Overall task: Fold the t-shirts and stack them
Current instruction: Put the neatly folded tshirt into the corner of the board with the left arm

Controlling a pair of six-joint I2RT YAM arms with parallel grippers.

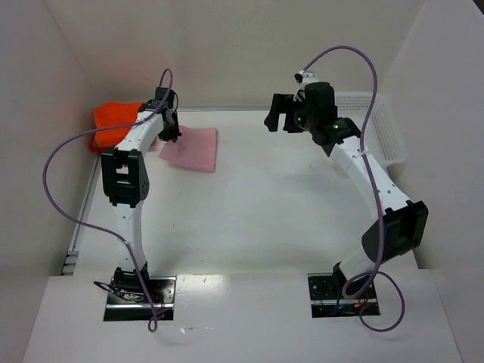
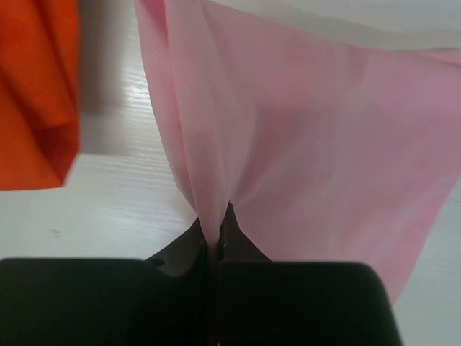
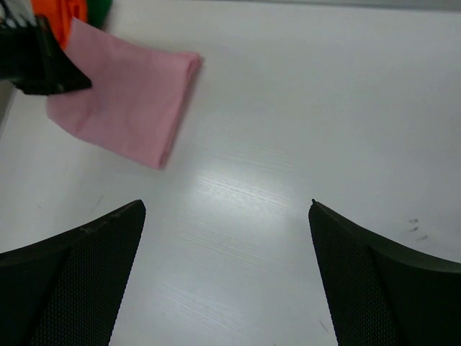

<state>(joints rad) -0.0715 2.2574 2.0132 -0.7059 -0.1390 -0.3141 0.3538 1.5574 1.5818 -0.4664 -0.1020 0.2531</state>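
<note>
Fingers of the left gripper are clamped tight on a raised fold of the pink shirt, a pinch that the left wrist view shows best. The shirt lies folded at the far left of the table, just beside the orange shirt. The right gripper hangs above bare table, fingers wide apart, holding nothing. Its wrist view and the overhead view catch a green edge by the orange cloth. Only the overhead view shows the white basket at far right.
</note>
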